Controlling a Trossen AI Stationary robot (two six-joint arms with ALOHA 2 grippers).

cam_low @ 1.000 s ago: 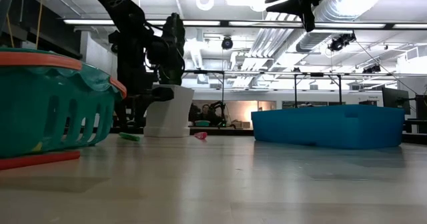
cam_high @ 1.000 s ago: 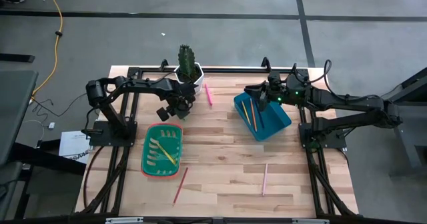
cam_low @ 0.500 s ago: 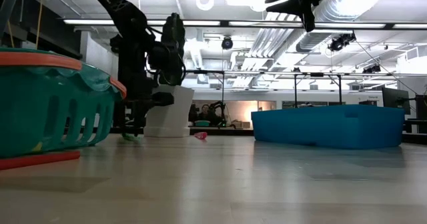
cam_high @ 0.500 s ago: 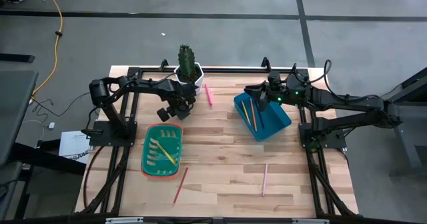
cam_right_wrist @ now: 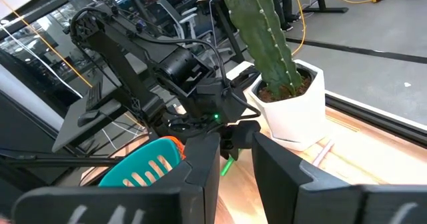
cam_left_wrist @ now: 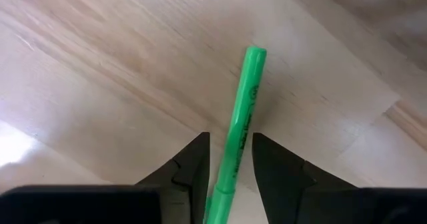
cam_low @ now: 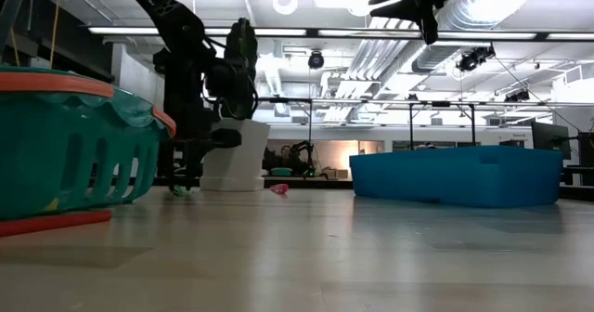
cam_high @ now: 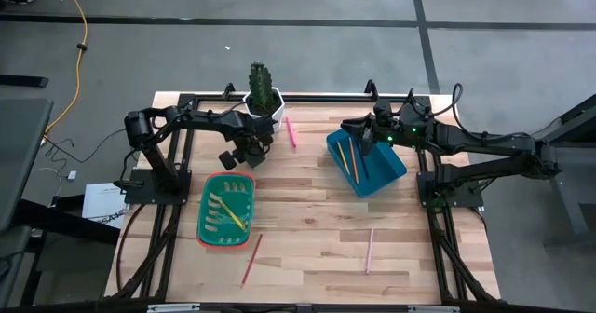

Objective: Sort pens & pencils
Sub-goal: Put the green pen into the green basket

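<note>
Left wrist view shows the left gripper [cam_left_wrist: 227, 164] down at the counter [cam_left_wrist: 100, 84], its jaws set either side of the green pen [cam_left_wrist: 240, 137], which lies flat on the wood; whether they press it I cannot tell. From above, this gripper [cam_high: 244, 153] sits just beyond the green basket [cam_high: 207, 222] (a yellow pen [cam_high: 233, 218] lies inside) and beside the potted cactus [cam_high: 261, 88]. Nearest the front edge lie two pencils, a red one [cam_high: 251, 259] and a salmon one [cam_high: 370, 250]. Farther back, the pink pen [cam_high: 291, 131] lies near the pot. The right gripper [cam_high: 361, 132] hangs above the blue bin [cam_high: 391, 171], which holds pencils [cam_high: 347, 157]; its jaws stand slightly apart, grasping nothing.
</note>
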